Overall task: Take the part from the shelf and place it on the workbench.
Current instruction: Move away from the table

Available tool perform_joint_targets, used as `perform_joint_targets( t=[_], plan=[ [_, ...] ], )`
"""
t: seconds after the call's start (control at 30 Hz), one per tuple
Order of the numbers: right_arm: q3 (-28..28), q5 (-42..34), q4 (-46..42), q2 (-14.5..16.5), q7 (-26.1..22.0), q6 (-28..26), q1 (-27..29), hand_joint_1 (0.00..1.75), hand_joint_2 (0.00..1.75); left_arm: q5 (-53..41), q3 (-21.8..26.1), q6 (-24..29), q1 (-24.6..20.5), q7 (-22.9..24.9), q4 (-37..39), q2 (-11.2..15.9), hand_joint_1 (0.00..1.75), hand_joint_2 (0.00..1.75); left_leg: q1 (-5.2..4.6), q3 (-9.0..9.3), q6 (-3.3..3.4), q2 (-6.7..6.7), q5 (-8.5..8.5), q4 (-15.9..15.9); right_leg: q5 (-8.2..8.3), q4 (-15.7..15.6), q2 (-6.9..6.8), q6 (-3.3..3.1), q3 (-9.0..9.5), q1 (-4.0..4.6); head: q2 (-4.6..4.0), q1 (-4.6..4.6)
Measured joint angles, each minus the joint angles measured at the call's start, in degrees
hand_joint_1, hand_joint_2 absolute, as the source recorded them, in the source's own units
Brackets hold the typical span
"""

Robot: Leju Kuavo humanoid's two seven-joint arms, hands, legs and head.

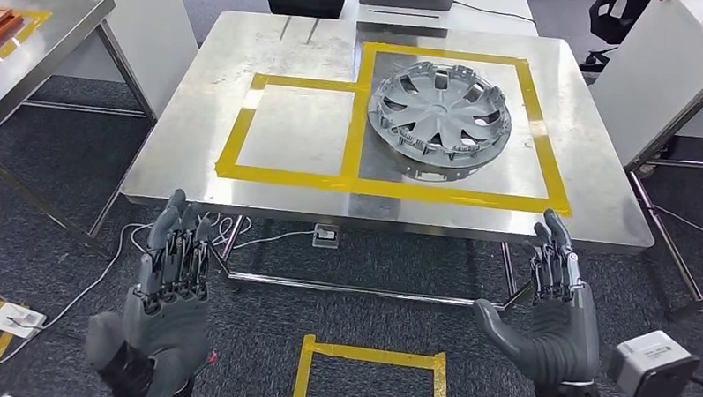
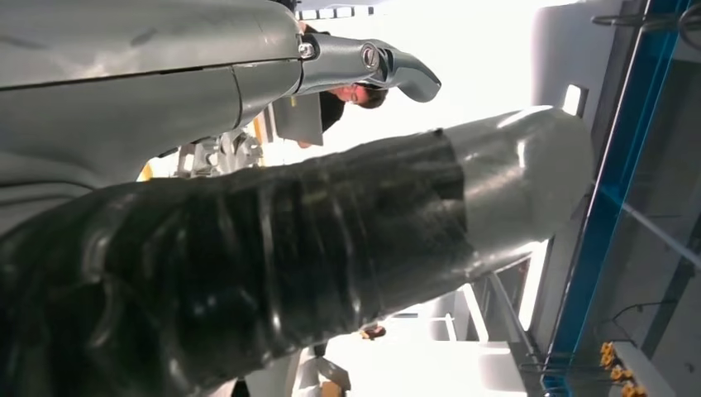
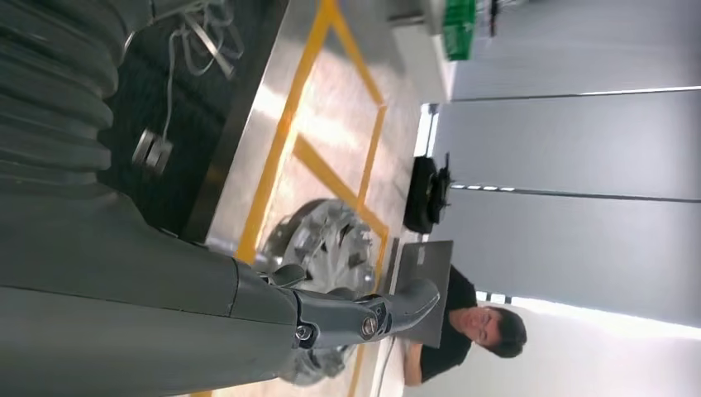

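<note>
part (image 1: 439,116) (grey wheel cover) sits on workbench (image 1: 587,212) inside big yellow tape square, left hand (image 1: 168,293) & right hand (image 1: 555,310) both empty w/ fingers apart, well short of it — looks like placing done, next prob just keep arms clear.

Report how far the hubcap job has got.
Looks done: the hubcap lies flat on the workbench, inside the larger yellow-taped box. In hand: nothing; the left hand and right hand hang open short of the bench's near edge, apart from the part. Left: apparently nothing, unless the smaller taped square beside it was the intended spot.
</note>
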Motion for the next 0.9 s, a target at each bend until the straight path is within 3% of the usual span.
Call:
perform_joint_targets(
  t=[0.07, 0.1, 0.17, 0.23, 0.3, 0.33, 0.37, 0.4, 0.47, 0.53, 0.63, 0.7, 0.77, 0.83, 0.87, 0.9],
  plan=[
    [0.1, -1.0, 0.3, 0.4, -1.4, 0.5, 0.0, 0.00, 1.75, 0.0, 0.0, 0.0, -0.2, 0.1, 0.0, 0.0, 0.00, 0.00, 0.41, -0.19, -0.58, 0.27, 0.96, -0.4, 0.47, -3.4, -0.41, -0.92, 1.57, 0.80, 0.00, -0.15],
    [0.1, -0.9, 0.5, 0.6, -1.8, 0.5, 0.1, 0.00, 1.75, 0.0, 0.0, 0.0, -0.3, 0.2, 0.0, 0.0, 0.00, 0.00, 0.60, -0.14, -0.98, 0.40, 1.47, -0.8, 1.16, -3.8, -0.51, -1.06, 1.43, 1.07, 0.00, -0.02],
    [0.2, -0.5, 0.9, 1.0, -2.2, 0.5, 0.1, 0.00, 1.75, 0.0, 0.0, 0.0, -0.5, 0.4, 0.0, 0.0, 0.00, 0.00, 0.64, -0.39, -1.63, 0.44, 1.57, -1.0, 2.73, -5.6, -0.52, -1.15, 1.46, 0.80, -0.01, 0.42],
    [0.5, -0.2, 1.5, 1.6, -2.2, 0.5, 0.1, 0.00, 0.87, 0.0, 0.0, 0.1, -0.5, 0.6, 0.0, 0.0, 0.00, 0.00, 0.64, -1.68, -2.34, 0.12, -1.89, 1.9, 4.52, -6.9, -0.57, -0.96, 1.45, 0.26, 0.00, 0.05],
    [0.9, 0.2, 2.2, 1.9, -2.0, 0.4, 0.3, 0.00, 0.00, 0.0, 0.0, 0.4, -0.5, 0.7, 0.0, 0.1, 0.00, 0.00, 0.92, -3.47, -3.19, -0.11, -6.96, 8.3, 5.70, -6.9, -0.53, -0.83, 0.32, 0.11, 0.01, -0.77],
    [1.1, 0.4, 2.4, 2.0, -1.7, 0.4, 0.4, 0.00, 0.00, 0.0, 0.0, 0.5, -0.5, 0.8, 0.0, 0.2, 0.00, 0.00, 1.10, -3.88, -3.59, -0.10, -8.25, 11.1, 6.20, -6.8, -0.52, -0.62, -0.49, -0.01, 0.01, -1.10],
    [1.4, 0.6, 2.7, 2.1, -1.4, 0.4, 0.4, 0.00, 0.00, 0.0, 0.0, 0.6, -0.5, 0.8, 0.0, 0.2, 0.00, 0.00, 1.30, -3.54, -3.99, -0.09, -8.33, 12.5, 6.64, -6.5, -0.52, -0.35, -1.34, -0.18, 0.01, -1.39],
    [1.6, 0.8, 2.9, 2.2, -1.2, 0.3, 0.5, 0.00, 0.00, 0.0, 0.0, 0.7, -0.5, 0.9, 0.0, 0.2, 0.00, 0.00, 1.52, -2.24, -4.35, -0.07, -7.43, 11.9, 7.01, -6.2, -0.52, -0.03, -2.16, -0.40, 0.01, -1.61],
    [2.1, 1.2, 3.3, 2.3, -0.8, 0.3, 0.5, 0.00, 0.00, 0.0, 0.0, 0.9, -0.5, 0.9, 0.0, 0.3, 0.00, 0.00, 1.99, 2.60, -5.11, -0.04, -5.51, 6.0, 7.53, -5.1, -0.52, 0.71, -3.79, -0.94, 0.01, -2.03],
    [2.5, 1.4, 3.5, 2.3, -0.7, 0.3, 0.5, 0.00, 0.00, 0.0, 0.0, 0.9, -0.6, 1.0, 0.0, 0.3, 0.00, 0.00, 1.99, 6.32, -4.82, -0.25, -5.44, 0.9, 7.81, -3.8, -0.48, 1.51, -5.27, -1.06, 0.01, -2.50],
    [3.2, 1.9, 3.7, 2.3, -0.8, 0.4, 0.5, 0.00, 0.00, 0.0, -0.1, 1.0, -0.6, 1.1, 0.0, 0.3, 0.00, 0.00, 1.71, 6.26, -3.01, -0.37, -5.50, 0.1, 8.65, -2.8, -0.36, 2.40, -6.32, -1.03, -0.01, -2.32],
    [3.6, 2.4, 3.8, 2.3, -1.0, 0.4, 0.5, 0.00, 0.87, 0.0, -0.1, 1.0, -0.7, 1.1, 0.0, 0.3, 0.00, 0.00, 1.77, 5.52, -1.88, -0.35, -4.79, 0.1, 7.17, -1.3, -0.18, 2.86, -7.44, -1.21, -0.01, -1.89],
    [3.9, 3.1, 3.8, 2.3, -1.4, 0.6, 0.5, 0.00, 1.75, 0.0, -0.1, 1.0, -0.8, 1.2, 0.0, 0.3, 0.00, 0.00, 1.73, 4.59, -1.02, -0.32, -4.01, 0.1, 2.84, 4.1, -0.01, 3.33, -9.43, -1.33, -0.01, -1.15],
    [4.2, 4.0, 3.9, 2.3, -1.9, 0.8, 0.4, 0.00, 1.75, 0.0, -0.1, 0.9, -0.8, 1.3, 0.1, 0.3, 0.00, 0.00, 1.46, 3.48, -0.67, -0.30, -3.24, 0.1, -0.93, 11.0, 0.03, 3.44, -11.06, -1.34, 0.01, -0.39],
    [4.4, 4.3, 3.9, 2.3, -2.1, 1.0, 0.4, 0.00, 1.75, 0.0, -0.1, 0.9, -0.8, 1.4, 0.1, 0.3, 0.00, 0.00, 1.28, 2.92, -0.60, -0.30, -2.85, 0.1, -1.48, 12.7, 0.05, 3.30, -10.98, -1.30, 0.00, -0.14],
    [4.6, 4.4, 3.9, 2.3, -2.3, 1.0, 0.4, 0.00, 1.75, 0.0, -0.1, 0.9, -0.8, 1.5, 0.1, 0.3, 0.00, 0.00, 1.06, 2.44, -0.57, -0.29, -2.48, 0.2, -1.02, 12.2, 0.09, 2.97, -9.90, -1.19, 0.00, 0.07]
  ],
)
